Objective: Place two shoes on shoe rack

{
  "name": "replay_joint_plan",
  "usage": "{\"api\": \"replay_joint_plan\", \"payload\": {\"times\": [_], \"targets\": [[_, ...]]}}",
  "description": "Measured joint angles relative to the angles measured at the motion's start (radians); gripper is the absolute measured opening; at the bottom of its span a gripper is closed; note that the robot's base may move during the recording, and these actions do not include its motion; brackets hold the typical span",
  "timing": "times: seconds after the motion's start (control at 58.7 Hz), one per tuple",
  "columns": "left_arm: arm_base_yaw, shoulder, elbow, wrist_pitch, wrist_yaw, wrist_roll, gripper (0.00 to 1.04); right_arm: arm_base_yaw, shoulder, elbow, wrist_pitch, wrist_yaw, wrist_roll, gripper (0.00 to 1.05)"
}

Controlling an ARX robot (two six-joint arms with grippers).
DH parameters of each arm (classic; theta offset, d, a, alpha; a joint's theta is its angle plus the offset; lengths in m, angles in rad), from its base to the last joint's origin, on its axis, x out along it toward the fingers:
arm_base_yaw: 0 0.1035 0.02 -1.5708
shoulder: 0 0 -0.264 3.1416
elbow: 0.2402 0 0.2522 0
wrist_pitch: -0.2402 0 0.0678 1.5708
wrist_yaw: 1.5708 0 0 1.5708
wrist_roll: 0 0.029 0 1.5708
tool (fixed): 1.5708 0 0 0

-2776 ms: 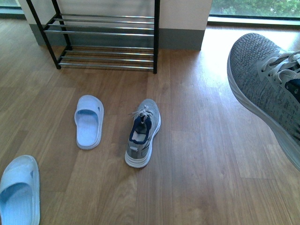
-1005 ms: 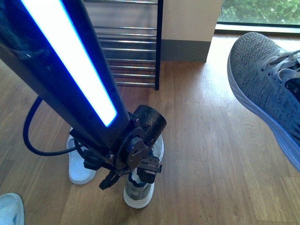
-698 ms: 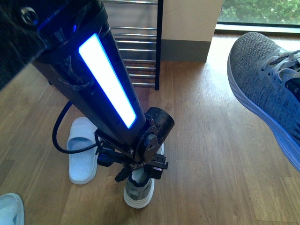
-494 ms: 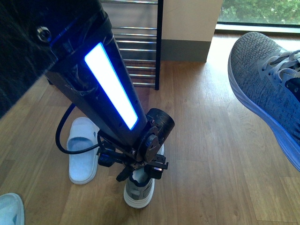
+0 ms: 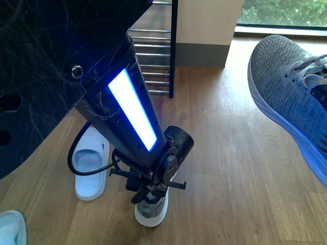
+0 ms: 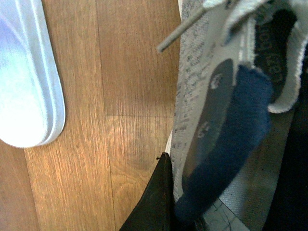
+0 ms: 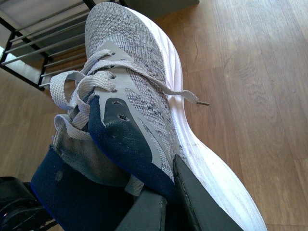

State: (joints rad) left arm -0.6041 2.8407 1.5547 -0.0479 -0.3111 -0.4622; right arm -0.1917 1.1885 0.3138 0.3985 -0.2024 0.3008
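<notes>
One grey sneaker (image 5: pixel 151 210) stands on the wood floor, mostly hidden behind my left arm; my left gripper (image 5: pixel 152 190) is shut on its navy collar. In the left wrist view that sneaker (image 6: pixel 202 96) fills the right half of the frame, its collar pinched by my left gripper (image 6: pixel 180 214), one black finger (image 6: pixel 154 202) outside the side wall. The other grey sneaker (image 5: pixel 291 97) hangs in the air at the right, toe up. My right gripper (image 7: pixel 168 207) is shut on this sneaker (image 7: pixel 139 86) at its collar. The shoe rack (image 5: pixel 153 51) stands at the back against the wall, partly hidden by the arm.
A white slipper (image 5: pixel 89 163) lies on the floor just left of the held sneaker, also seen as the white slipper (image 6: pixel 24 82) in the left wrist view. Another pale slipper (image 5: pixel 10 227) sits at the bottom left corner. A window (image 5: pixel 281 13) is at the back right.
My left arm has come down over the floor sneaker and its jaws have shut on the collar. The right sneaker stays hanging in the same place.
</notes>
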Motion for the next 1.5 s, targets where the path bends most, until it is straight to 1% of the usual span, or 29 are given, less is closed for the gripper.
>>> {"api": "replay_joint_plan", "payload": {"times": [0.221, 0.392, 0.528, 0.63, 0.766, 0.937, 1.022, 1.158, 1.294, 1.498], "targets": [[0.006, -0.153, -0.170, 0.101, 0.002, -0.060, 0.02, 0.000, 0.000, 0.000, 0.000, 0.000, 0.000, 0.01], [0.023, -0.418, -0.375, 0.204, -0.028, -0.085, 0.02, 0.000, 0.000, 0.000, 0.000, 0.000, 0.000, 0.01], [0.041, -0.608, -0.513, 0.251, -0.052, -0.108, 0.02, 0.000, 0.000, 0.000, 0.000, 0.000, 0.000, 0.01], [0.070, -0.766, -0.639, 0.271, -0.082, -0.120, 0.02, 0.000, 0.000, 0.000, 0.000, 0.000, 0.000, 0.01], [0.129, -0.993, -0.824, 0.270, -0.111, -0.138, 0.02, 0.000, 0.000, 0.000, 0.000, 0.000, 0.000, 0.01], [0.173, -1.299, -0.997, 0.208, -0.120, -0.138, 0.02, 0.000, 0.000, 0.000, 0.000, 0.000, 0.000, 0.01], [0.191, -1.514, -1.064, 0.116, -0.124, -0.131, 0.02, 0.000, 0.000, 0.000, 0.000, 0.000, 0.000, 0.01], [0.216, -1.792, -1.109, -0.033, -0.140, -0.090, 0.02, 0.000, 0.000, 0.000, 0.000, 0.000, 0.000, 0.01], [0.209, -2.048, -1.129, -0.160, -0.188, -0.019, 0.02, 0.000, 0.000, 0.000, 0.000, 0.000, 0.000, 0.01], [0.204, -2.072, -1.130, -0.162, -0.180, -0.004, 0.02, 0.000, 0.000, 0.000, 0.000, 0.000, 0.000, 0.01]]}}
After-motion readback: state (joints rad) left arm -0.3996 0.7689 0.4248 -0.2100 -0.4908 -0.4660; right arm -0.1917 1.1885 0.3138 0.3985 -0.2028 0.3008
